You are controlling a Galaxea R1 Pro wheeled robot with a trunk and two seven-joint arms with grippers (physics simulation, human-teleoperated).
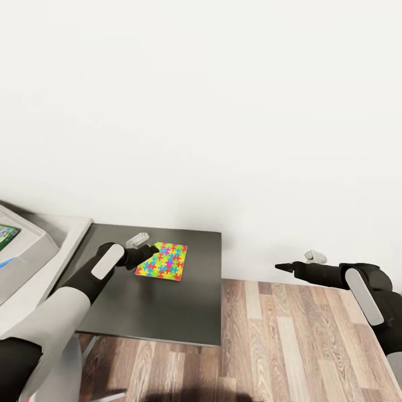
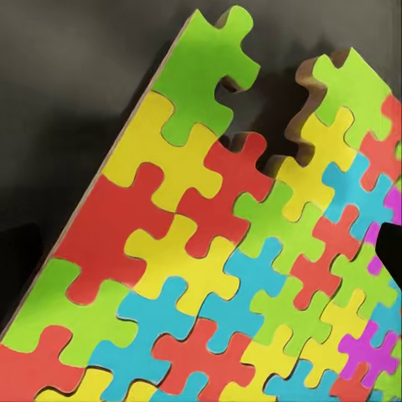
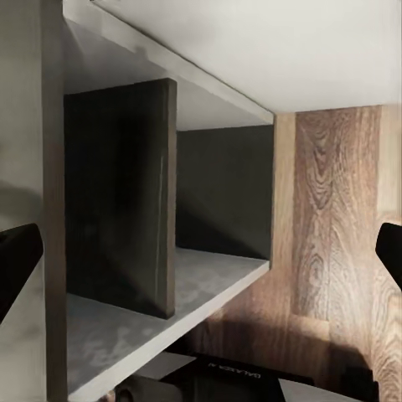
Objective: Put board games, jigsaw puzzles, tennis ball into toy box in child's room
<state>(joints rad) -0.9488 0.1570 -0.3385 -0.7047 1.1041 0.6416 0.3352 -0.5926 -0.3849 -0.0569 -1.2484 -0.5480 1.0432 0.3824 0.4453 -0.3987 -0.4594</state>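
One jigsaw puzzle point(image 1: 162, 261), a thin multicoloured slab, lies on the lower dark-grey wing of the table point(image 1: 167, 312). My left gripper point(image 1: 151, 252) is at the puzzle's far-left corner. Up close in the left wrist view the jigsaw puzzle point(image 2: 218, 276) spreads under the left gripper point(image 2: 201, 260). One dark fingertip point(image 2: 390, 251) sits far out at the frame's edge, so the jaws stand open. The grey toy box point(image 1: 34, 245) rests at far left on the light-grey desk top point(image 1: 75, 231), with a green-edged board game point(image 1: 6, 234) inside. My right gripper point(image 1: 282, 267) hangs open over the floor.
A white wall rises right behind the table. Wood-plank floor point(image 1: 290, 340) lies to the right of the dark wing. In the right wrist view I look at a grey shelf compartment point(image 3: 209, 218) with a dark divider point(image 3: 126, 193), with wood floor beside it.
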